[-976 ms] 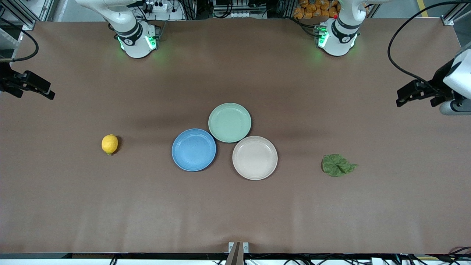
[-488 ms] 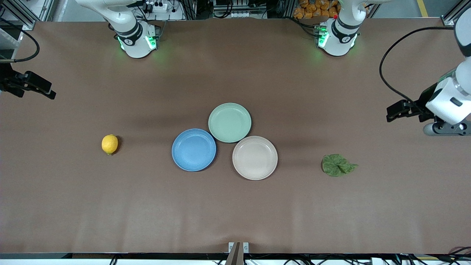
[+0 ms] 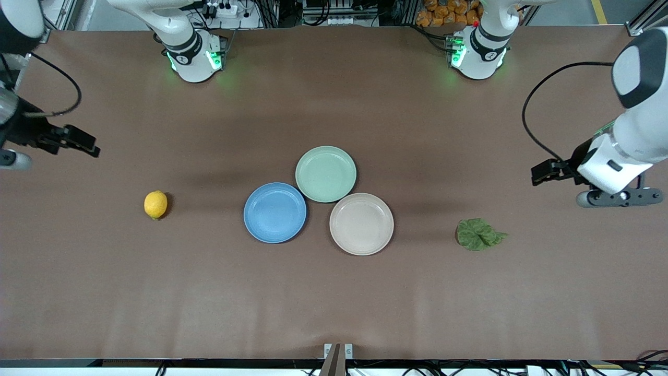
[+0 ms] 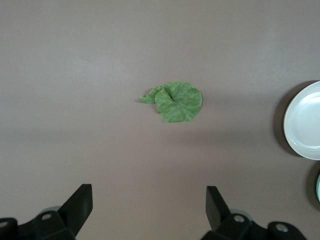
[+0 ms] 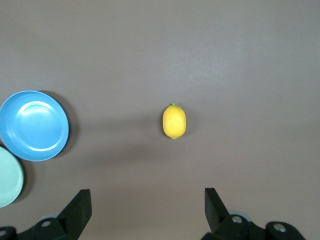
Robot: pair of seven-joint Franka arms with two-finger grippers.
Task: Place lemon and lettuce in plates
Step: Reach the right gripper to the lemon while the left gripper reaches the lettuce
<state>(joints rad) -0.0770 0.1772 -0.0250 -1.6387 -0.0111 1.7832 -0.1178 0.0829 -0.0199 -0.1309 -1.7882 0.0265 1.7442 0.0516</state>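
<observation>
Only parts of both arms are visible from the front, because each one is cut by the edge of the picture, and in the wrist views only the tips of the fingers appear. The mint-green plate (image 3: 325, 174) is cut off in both wrist views, with only a thin piece of its rim showing in the left one but a large part of it in the right one.

The lettuce (image 3: 479, 234) lies flat on the brown table (image 3: 334, 303) toward the left arm's end, well apart from the beige plate (image 3: 361, 223). The left gripper (image 3: 543, 173) hangs in the air over bare table near the lettuce, not touching it. In the left wrist view the lettuce (image 4: 174, 101) lies clear of the two dark fingers (image 4: 80, 202), which stand wide apart with nothing between them.

The lemon (image 3: 155, 204) lies toward the right arm's end, well apart from the blue plate (image 3: 275, 212). The right gripper (image 3: 83, 146) is over bare table at that end, apart from the lemon. In the right wrist view the lemon (image 5: 174, 121) rests alone on the table, and the fingers (image 5: 79, 207) are also spread wide and hold nothing.

The three plates touch or nearly touch each other in the middle of the table, the mint-green one farthest from the front camera. All three carry nothing.
</observation>
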